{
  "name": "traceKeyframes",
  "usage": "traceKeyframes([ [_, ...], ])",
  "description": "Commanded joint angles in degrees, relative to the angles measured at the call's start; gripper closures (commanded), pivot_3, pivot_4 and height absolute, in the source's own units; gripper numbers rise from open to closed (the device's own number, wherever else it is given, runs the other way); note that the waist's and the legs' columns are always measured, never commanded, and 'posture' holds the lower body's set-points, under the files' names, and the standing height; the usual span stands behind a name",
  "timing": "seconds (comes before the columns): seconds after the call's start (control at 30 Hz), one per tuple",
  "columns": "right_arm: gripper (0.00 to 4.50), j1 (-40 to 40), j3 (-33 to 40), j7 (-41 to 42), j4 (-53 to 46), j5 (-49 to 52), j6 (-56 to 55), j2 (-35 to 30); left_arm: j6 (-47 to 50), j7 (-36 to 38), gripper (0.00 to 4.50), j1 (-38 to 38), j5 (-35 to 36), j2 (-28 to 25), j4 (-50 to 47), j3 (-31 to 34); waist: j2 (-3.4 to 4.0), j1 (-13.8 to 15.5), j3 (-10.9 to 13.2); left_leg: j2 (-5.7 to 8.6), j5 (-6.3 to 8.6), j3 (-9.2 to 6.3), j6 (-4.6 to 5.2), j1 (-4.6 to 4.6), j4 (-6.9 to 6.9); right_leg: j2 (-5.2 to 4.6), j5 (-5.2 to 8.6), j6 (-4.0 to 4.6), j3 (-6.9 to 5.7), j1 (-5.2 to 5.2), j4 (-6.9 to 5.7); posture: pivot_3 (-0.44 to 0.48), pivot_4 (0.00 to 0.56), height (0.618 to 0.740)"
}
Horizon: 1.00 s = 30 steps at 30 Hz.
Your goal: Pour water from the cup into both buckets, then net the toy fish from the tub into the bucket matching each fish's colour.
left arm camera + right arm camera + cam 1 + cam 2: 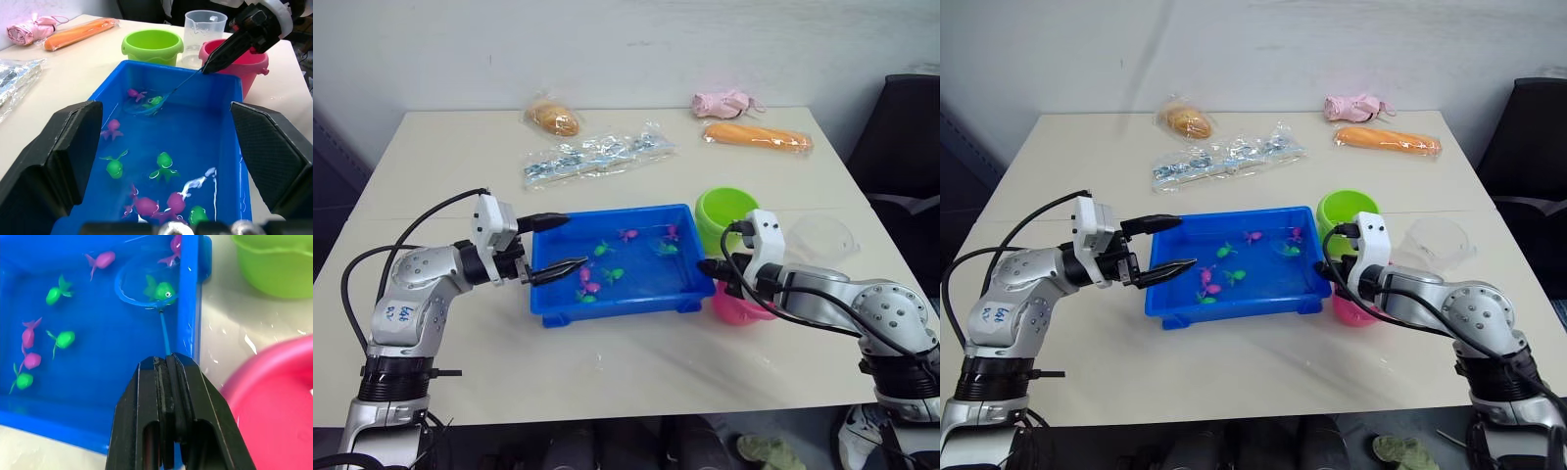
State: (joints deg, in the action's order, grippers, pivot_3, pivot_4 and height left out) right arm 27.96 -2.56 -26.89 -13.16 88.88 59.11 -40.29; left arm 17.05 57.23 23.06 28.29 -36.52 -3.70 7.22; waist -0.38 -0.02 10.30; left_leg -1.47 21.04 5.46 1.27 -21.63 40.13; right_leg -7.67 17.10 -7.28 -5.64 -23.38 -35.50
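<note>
Green fish (160,290) sits in the net (146,284); my right gripper (168,363) pinches its handle, left gripper (556,245) spread. Tilting risks spilling it.

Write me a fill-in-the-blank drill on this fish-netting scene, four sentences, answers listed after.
1. The right gripper is shut on the thin handle of a small blue ____.
2. The fish lying inside the net's hoop is ____ in colour.
3. The left gripper is held ____ over the end of the tub away from the buckets.
4. The clear cup stands behind the ____ bucket, beside the green bucket.

Missing words: net; green; open; pink
</note>
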Motion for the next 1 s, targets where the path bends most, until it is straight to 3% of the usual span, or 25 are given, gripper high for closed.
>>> traceKeyframes([
  [0.03, 4.5, 1.04, 0.96, 0.66, 0.37, -3.15, 1.04, 0.9, -0.75, 0.09, 0.03, 0.26, 0.27, -0.3, -1.49, 0.62, 0.0, 0.0, 0.0, 0.0, 0.0, 0.0, 0.0, 0.0, 0.0, 0.0, 0.0, 0.0, -0.01, 0.0, 0.0, 0.0, 0.15, 0.74],
  [0.43, 4.5, 2.69, 2.34, 3.96, -1.72, -11.76, 4.86, 2.31, -0.61, -0.6, 0.03, -0.26, 0.39, -0.19, -2.17, 0.89, 0.0, -0.02, 0.0, 0.0, 0.0, -0.01, 0.0, 0.0, 0.0, 0.0, 0.0, 0.0, -0.01, 0.0, 0.0, 0.0, 0.15, 0.74],
  [1.0, 4.5, -3.48, 6.42, 9.89, -11.28, -17.88, 7.27, 2.16, 0.45, 0.21, 0.03, 0.28, 0.53, -0.82, -2.17, 0.42, 0.0, -0.03, 0.0, 0.02, 0.0, -0.01, 0.0, -0.02, -0.05, 0.0, 0.0, 0.0, -0.03, -0.02, 0.02, 0.0, 0.15, 0.74],
])
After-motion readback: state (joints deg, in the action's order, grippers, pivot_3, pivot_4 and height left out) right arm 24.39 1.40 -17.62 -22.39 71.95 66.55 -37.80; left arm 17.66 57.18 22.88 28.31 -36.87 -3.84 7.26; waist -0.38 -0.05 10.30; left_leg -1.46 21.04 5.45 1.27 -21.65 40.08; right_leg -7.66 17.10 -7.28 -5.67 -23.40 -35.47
